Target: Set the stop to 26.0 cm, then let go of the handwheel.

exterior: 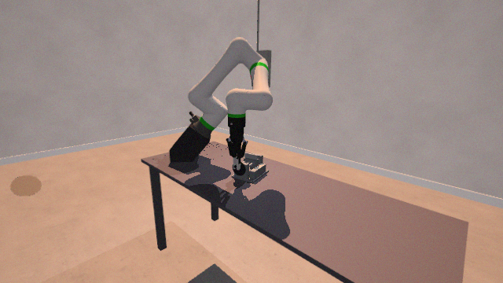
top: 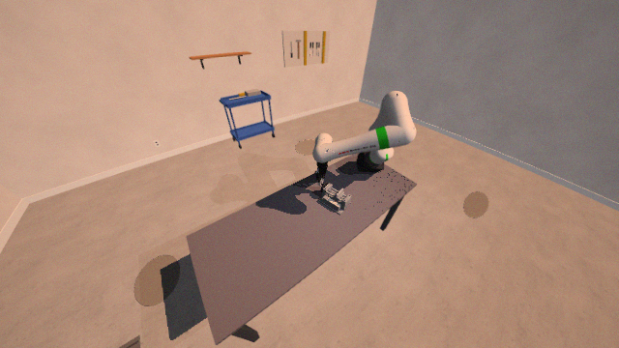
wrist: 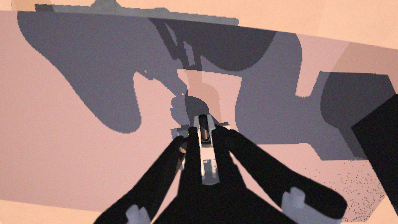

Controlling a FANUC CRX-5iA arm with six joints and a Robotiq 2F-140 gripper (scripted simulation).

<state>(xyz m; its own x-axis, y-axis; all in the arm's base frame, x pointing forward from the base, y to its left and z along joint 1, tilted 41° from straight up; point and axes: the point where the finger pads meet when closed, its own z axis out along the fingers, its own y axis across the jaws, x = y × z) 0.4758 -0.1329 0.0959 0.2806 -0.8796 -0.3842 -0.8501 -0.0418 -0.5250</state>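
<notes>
A small grey stop fixture (top: 334, 201) stands on the brown table, near the robot's base; it also shows in the exterior view (exterior: 253, 168). Its dark round handwheel (exterior: 238, 170) sits at the fixture's near end. My gripper (exterior: 236, 161) points straight down and is shut on the handwheel. In the wrist view my two black fingers close around a narrow grey and black piece, the handwheel (wrist: 204, 125) seen edge on. The stop's scale is too small to read.
The robot's dark base (exterior: 188, 146) stands on the table corner behind the fixture. The long table (top: 290, 237) stretches away from it. A blue cart (top: 247, 117), a shelf and a tool board stand at the far wall.
</notes>
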